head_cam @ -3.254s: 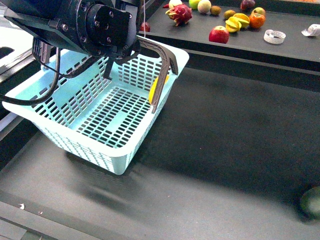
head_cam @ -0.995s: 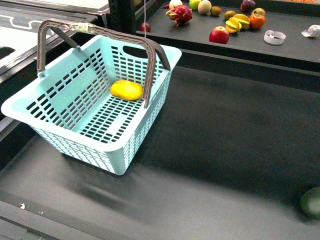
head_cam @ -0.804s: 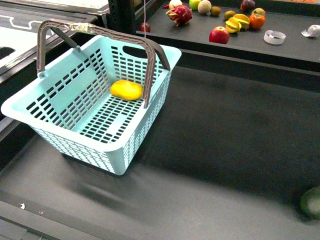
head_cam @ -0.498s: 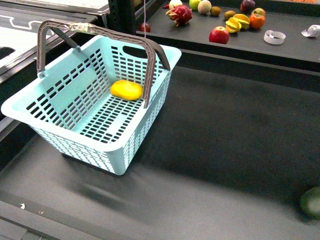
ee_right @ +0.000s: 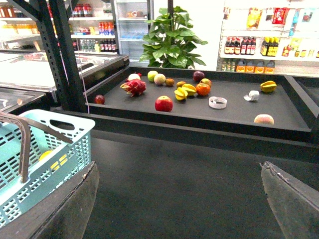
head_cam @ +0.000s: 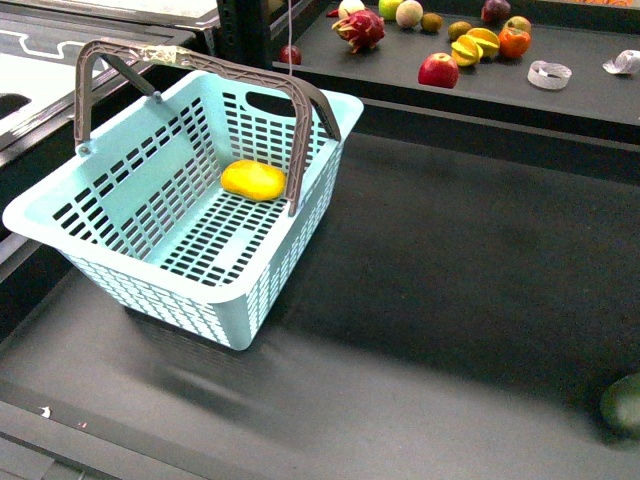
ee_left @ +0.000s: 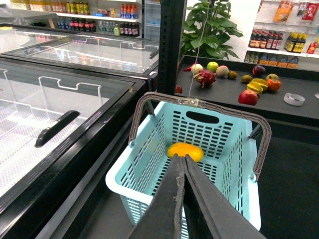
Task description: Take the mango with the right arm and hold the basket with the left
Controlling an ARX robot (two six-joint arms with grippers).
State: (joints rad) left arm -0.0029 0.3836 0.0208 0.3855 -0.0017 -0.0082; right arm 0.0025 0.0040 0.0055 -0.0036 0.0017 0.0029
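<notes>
The pale blue basket [head_cam: 120,215] stands on the dark counter at the left, both grey-brown handles upright, one wrapped with tape. The yellow mango [head_cam: 253,180] lies on its floor near the far side. Neither arm shows in the front view. In the left wrist view my left gripper [ee_left: 180,160] is shut and empty, held above and short of the basket [ee_left: 234,149], with the mango [ee_left: 185,151] just past its tips. In the right wrist view my right gripper [ee_right: 180,172] is open and empty over bare counter, beside the basket [ee_right: 65,149], where a bit of the mango [ee_right: 46,155] shows.
A raised shelf [head_cam: 580,95] at the back holds a dragon fruit [head_cam: 359,27], a red apple [head_cam: 438,69], a star fruit [head_cam: 468,46] and other fruit. A dark green fruit [head_cam: 622,404] lies at the counter's right edge. Glass-topped freezers [ee_left: 60,99] stand left of the basket.
3.3 s ago a black arm hung over the basket, which was tilted with the mango against its side. Now the arm is gone from view. Over the last second nothing has moved.
</notes>
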